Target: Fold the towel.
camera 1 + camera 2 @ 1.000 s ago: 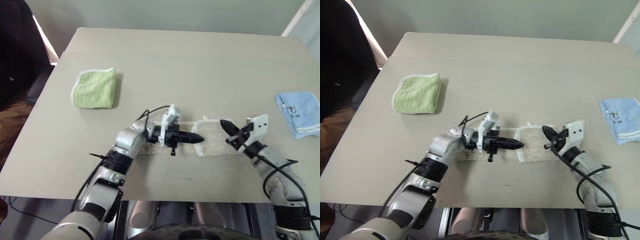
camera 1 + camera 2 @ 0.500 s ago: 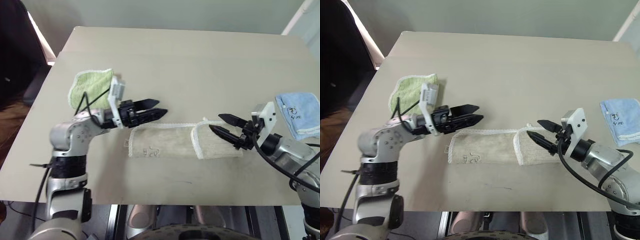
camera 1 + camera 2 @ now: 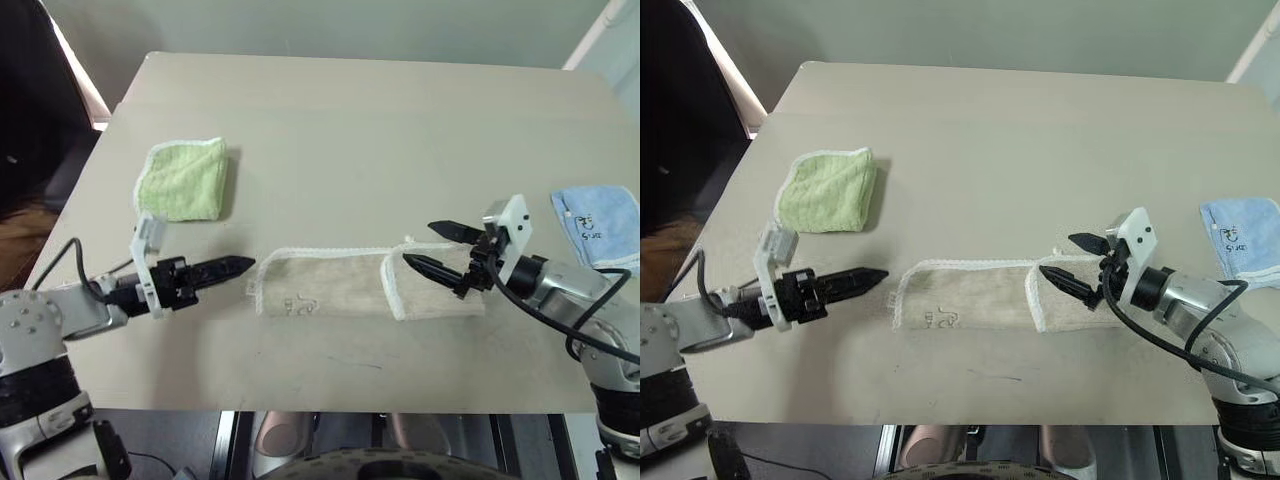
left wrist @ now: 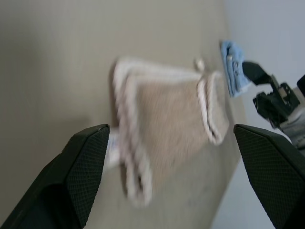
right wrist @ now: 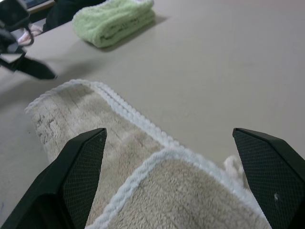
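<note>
Fingers: left gripper [image 3: 228,268] and right gripper [image 3: 433,248] both spread, empty, flanking the towel [image 3: 330,284], lying loose on the table [image 3: 400,130], right end folded over.

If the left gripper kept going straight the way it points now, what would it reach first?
Most likely the beige towel: the open left gripper points at its near end, just short of the corded edge. Its height above the table is hard to judge.

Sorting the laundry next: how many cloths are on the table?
3: the beige towel at the near middle, a folded green towel on the left, a light blue towel at the right edge.
</note>
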You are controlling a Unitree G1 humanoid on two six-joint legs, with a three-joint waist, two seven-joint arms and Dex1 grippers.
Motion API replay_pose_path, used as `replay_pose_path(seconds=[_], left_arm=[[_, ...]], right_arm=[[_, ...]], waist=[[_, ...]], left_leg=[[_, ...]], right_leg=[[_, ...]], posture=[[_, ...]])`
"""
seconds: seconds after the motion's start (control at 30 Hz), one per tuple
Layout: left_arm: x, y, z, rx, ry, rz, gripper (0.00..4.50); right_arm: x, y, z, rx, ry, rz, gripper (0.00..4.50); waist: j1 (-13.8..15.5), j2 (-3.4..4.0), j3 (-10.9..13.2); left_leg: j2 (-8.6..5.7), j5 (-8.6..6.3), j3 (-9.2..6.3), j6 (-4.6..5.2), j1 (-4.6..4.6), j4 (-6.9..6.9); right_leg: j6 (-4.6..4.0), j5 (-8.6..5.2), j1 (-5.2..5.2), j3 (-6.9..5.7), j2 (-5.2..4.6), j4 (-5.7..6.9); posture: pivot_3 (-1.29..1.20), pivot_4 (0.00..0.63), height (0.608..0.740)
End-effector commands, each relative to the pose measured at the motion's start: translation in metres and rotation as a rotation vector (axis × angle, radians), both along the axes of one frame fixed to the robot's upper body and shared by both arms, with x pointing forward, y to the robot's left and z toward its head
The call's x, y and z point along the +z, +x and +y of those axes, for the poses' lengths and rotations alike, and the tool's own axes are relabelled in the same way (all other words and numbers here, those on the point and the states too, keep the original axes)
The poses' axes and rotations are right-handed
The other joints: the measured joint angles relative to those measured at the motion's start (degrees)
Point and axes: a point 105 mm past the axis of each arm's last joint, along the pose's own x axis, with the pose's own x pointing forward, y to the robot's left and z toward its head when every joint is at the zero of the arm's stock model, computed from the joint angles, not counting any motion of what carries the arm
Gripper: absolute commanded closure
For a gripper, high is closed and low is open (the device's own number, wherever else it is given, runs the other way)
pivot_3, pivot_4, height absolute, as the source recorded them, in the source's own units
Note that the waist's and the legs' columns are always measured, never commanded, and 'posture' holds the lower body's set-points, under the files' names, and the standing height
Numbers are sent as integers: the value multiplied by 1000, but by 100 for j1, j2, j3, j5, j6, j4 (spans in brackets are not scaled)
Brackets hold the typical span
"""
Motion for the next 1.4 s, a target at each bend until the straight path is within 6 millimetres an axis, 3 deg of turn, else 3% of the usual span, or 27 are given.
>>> replay_pose_path(seconds=[0.03, 0.23, 0.37, 0.57, 0.7, 0.9, 1.1, 1.4], left_arm=[[-3, -8, 3, 9, -9, 47, 0], [-24, -20, -4, 41, -36, 164, 0], [-29, -22, -15, 70, -103, 215, 0], [-42, -24, -39, 85, -140, 269, 0], [-48, -15, -48, 133, -179, 272, 0], [-45, -7, -60, 121, -220, 262, 0], [-42, 0, -74, 95, -272, 253, 0], [-36, 8, -78, 125, -275, 228, 0]], right_arm=[[6, -1, 6, 15, 23, 6, 28], [7, 1, 9, 3, 43, 21, 28], [7, 1, 10, -8, 51, 32, 28], [4, 1, 7, -42, 53, 42, 28], [4, 0, 4, -63, 55, 43, 28], [4, 0, 0, -97, 60, 42, 28], [4, 3, -1, -111, 59, 39, 28], [5, 8, -1, -137, 55, 22, 28]], waist=[[3, -1, 0], [12, -3, 1], [9, -2, 1], [69, 9, -5], [132, 22, -10], [204, 39, -11], [204, 39, -10], [222, 41, -9]], left_leg=[[0, 1, 0, -3, 0, -2], [-3, 8, 0, -20, 27, -12], [-6, -39, 5, -96, 75, -21], [-12, -44, 3, -96, 89, -25], [-26, -50, 2, -68, 98, -24], [-70, -54, -10, 3, 99, -24], [-99, -49, -20, 16, 91, -23], [-105, -41, -28, 22, 85, -24]], right_leg=[[-3, -3, -4, 0, 1, 7], [-15, -22, 0, 1, 4, 46], [-20, -39, 29, 7, 4, 68], [-22, -46, 40, 6, 8, 71], [-27, -53, 37, 7, 6, 65], [-31, -56, 54, 17, -8, 65], [-18, -64, 55, 28, -19, 64], [30, -94, 80, 25, -19, 64]], posture=[[0, 150, 728], [0, 150, 728], [0, 150, 728], [0, 150, 728], [0, 150, 728], [0, 150, 728], [0, 150, 728], [0, 150, 728]])
